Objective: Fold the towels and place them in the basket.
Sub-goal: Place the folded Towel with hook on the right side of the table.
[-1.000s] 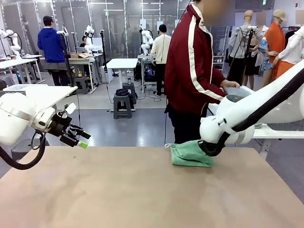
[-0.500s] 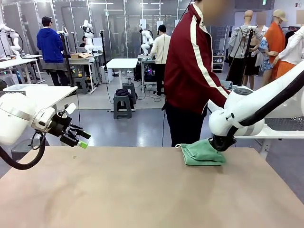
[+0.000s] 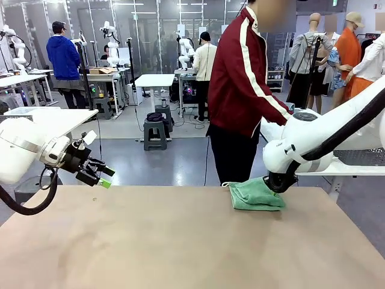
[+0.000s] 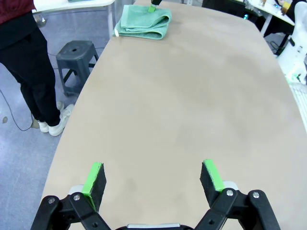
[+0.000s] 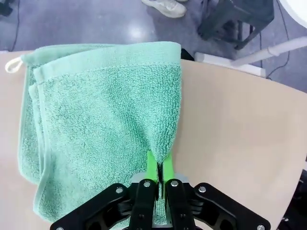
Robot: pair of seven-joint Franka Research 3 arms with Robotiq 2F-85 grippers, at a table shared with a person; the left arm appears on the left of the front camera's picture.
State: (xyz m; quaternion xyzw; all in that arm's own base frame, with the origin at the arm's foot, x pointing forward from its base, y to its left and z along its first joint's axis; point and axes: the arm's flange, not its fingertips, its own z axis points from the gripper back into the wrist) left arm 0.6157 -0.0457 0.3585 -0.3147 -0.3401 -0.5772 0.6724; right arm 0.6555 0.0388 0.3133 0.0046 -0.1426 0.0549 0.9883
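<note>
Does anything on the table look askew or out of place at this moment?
Slightly. The green towel lies right at the far edge of the table and seems to overhang it a little, and its folded layers do not line up. The right end effector pinches a ridge of it.

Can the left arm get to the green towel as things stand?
Probably, at a stretch. The table between the open left gripper and the mint green towel is bare, so nothing blocks the path. But the towel lies toward the far right edge, and the right gripper is shut on it.
</note>
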